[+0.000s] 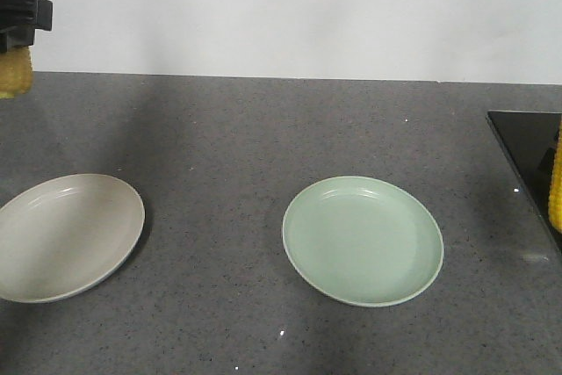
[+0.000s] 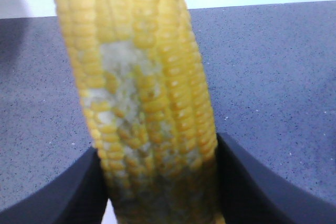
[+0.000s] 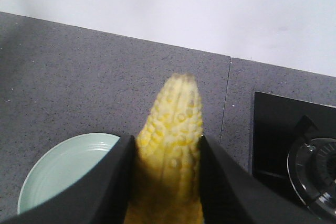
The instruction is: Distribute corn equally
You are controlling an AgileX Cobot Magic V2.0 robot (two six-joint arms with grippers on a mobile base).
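While your left pincer (image 2: 160, 182) pinched one cob of corn (image 2: 142, 93) low on its body and your right pincer (image 3: 165, 182) clamped a second cob (image 3: 170, 145), both hung above the surface (image 1: 263, 129). You likely had stiff, fairly hefty, bumpy cobs; mid-body grips suited them. Below waited a beige plate (image 1: 66, 234) and a green plate (image 1: 362, 240), bare, with a black hob (image 1: 527, 151) at the right edge.

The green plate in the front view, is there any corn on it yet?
No, the green plate is bare, and so is the beige plate beside it.
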